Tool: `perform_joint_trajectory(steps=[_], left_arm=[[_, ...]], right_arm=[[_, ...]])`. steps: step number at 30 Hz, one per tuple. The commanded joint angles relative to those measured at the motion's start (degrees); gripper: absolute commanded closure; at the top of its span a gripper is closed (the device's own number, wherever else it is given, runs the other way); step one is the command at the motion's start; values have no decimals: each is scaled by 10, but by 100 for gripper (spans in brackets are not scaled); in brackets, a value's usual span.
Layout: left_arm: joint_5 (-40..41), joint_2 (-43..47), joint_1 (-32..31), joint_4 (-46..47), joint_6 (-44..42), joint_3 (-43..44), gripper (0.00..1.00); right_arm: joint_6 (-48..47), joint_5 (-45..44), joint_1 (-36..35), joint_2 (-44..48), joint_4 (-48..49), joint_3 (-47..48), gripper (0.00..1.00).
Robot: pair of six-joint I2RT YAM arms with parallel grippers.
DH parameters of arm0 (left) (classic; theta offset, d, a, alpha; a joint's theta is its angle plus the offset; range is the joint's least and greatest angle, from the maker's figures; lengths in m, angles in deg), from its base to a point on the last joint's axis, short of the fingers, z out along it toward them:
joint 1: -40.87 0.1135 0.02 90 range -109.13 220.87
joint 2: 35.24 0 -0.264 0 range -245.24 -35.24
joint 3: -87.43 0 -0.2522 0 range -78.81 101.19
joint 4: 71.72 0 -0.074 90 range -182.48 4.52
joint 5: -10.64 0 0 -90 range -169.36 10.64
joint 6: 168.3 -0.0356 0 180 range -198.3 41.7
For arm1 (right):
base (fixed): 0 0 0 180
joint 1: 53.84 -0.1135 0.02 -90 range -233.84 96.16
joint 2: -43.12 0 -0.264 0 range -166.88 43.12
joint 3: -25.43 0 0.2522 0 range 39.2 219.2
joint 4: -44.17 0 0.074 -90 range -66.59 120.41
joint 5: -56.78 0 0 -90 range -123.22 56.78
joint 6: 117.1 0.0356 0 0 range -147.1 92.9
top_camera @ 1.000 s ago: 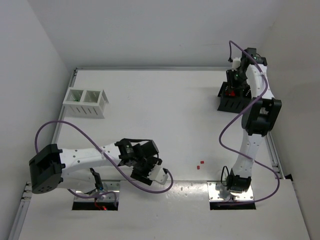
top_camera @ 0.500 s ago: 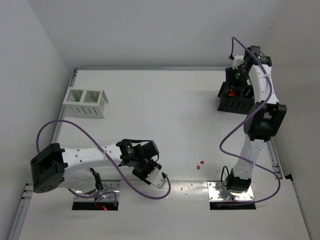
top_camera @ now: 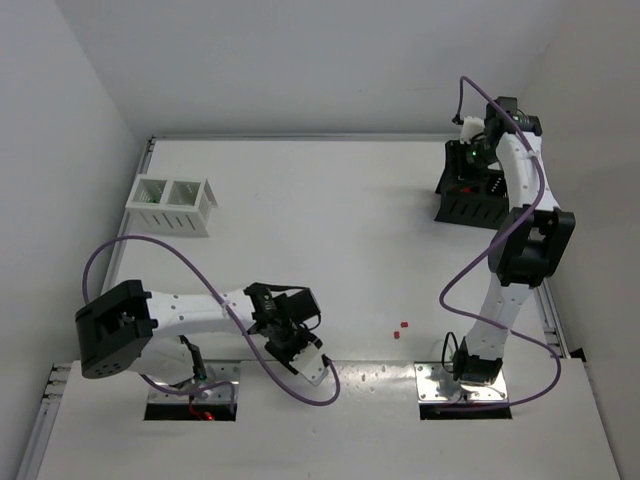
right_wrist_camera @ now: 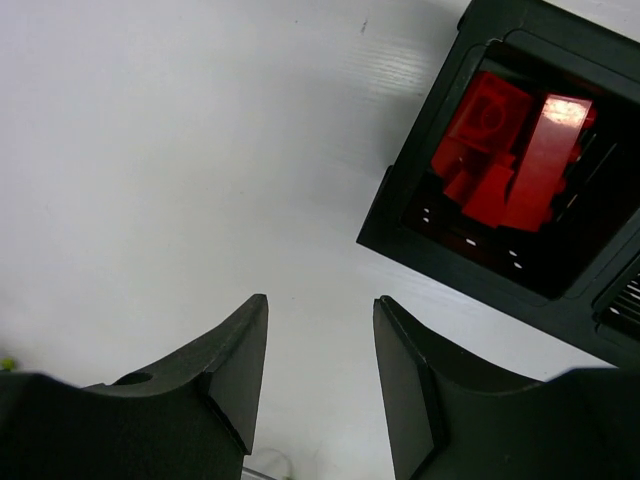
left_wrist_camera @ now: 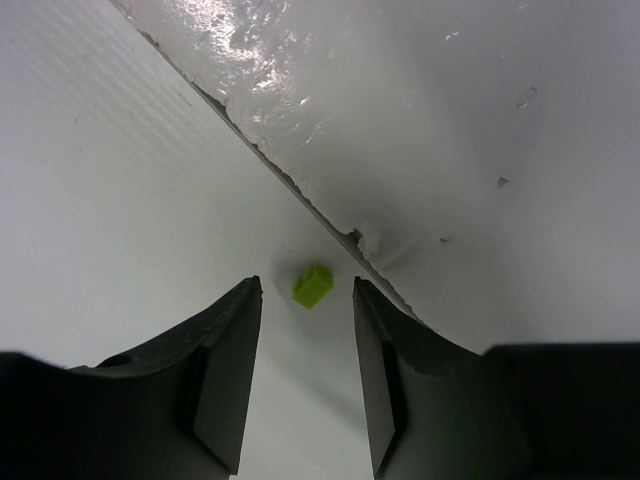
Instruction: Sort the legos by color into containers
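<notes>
A yellow-green lego (left_wrist_camera: 312, 285) lies on the table beside a raised seam, just beyond and between my left gripper's (left_wrist_camera: 307, 292) open fingertips. In the top view the left gripper (top_camera: 305, 352) is low near the table's front edge. Two small red legos (top_camera: 401, 329) lie on the table right of it. My right gripper (right_wrist_camera: 320, 300) is open and empty, hovering beside the black container (right_wrist_camera: 470, 275), which holds several red legos (right_wrist_camera: 510, 150). In the top view the right gripper (top_camera: 464, 163) is over the black container (top_camera: 470, 208) at the back right. The white container (top_camera: 172, 205) stands at the back left.
A glossy raised seam (left_wrist_camera: 300, 190) runs diagonally across the left wrist view next to the yellow-green lego. The arms' base plates (top_camera: 460, 385) sit at the near edge. Side walls enclose the table on the left and right.
My left gripper has moved down and turned slightly. My right gripper has shifted slightly at the black container.
</notes>
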Motion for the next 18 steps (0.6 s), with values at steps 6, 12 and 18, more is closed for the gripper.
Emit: perform_joint_trajectory(steps=[6, 12, 18], left_arm=[[-27, -24, 2, 32, -35, -14, 56], [-27, -45, 18, 48, -47, -31, 61], [-27, -65, 28, 58, -53, -36, 75]], right_arm=[[-1, 11, -5, 34, -2, 2, 53], [-1, 11, -5, 34, -2, -4, 53], [-6, 6, -5, 34, 3, -16, 53]])
